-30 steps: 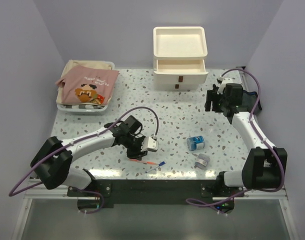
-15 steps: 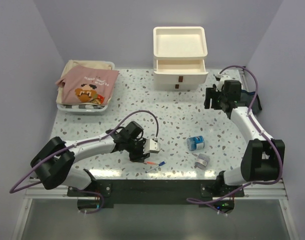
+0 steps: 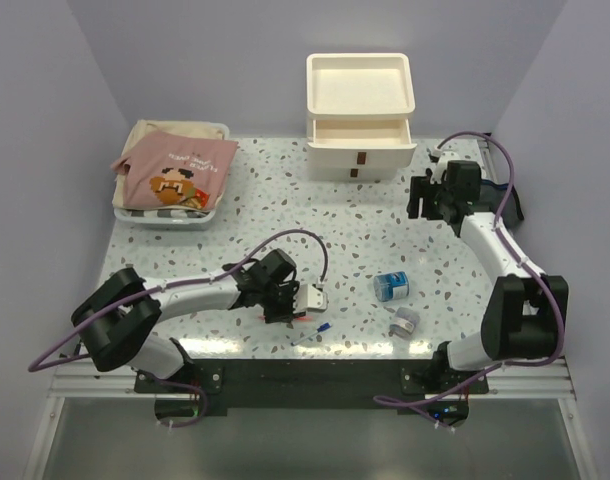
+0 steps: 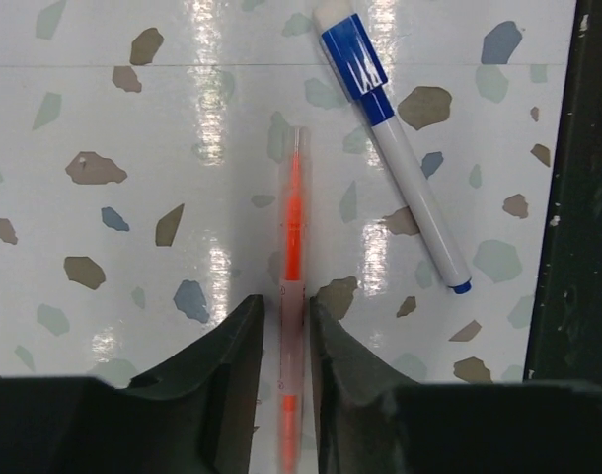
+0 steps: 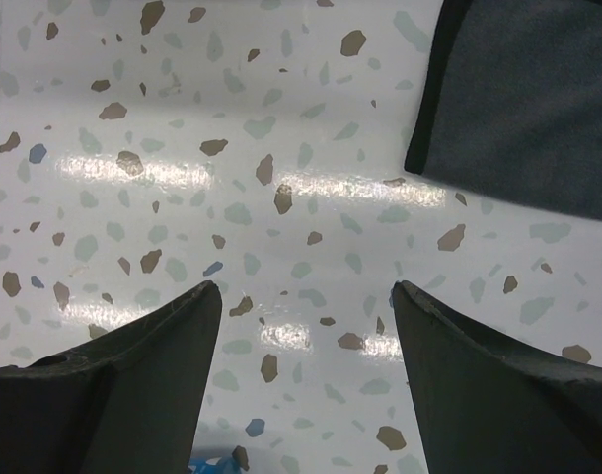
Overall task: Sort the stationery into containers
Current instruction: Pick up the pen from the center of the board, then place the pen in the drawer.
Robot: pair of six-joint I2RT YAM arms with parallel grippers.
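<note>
Red pen [image 4: 293,227]: thin, clear-barrelled, lying flat on the speckled terrazzo table [image 4: 113,99] near its front edge.
Left gripper [image 4: 286,308]: low over the pen, a finger close on each side; cannot tell whether they pinch it.
Blue-capped white marker [image 4: 400,168]: just right of the pen, angled, not touching it.
Cream two-drawer unit [image 3: 360,158]: back centre, top drawer pulled out.
Blue roll [image 3: 391,286]: right of centre.
Grey roll [image 3: 404,322]: just in front of the blue roll.
Right gripper [image 5: 303,291]: jaws spread wide, holding nothing, over the table.
Dark navy pouch [image 5: 528,99]: far right, its corner just beyond that gripper.
</note>
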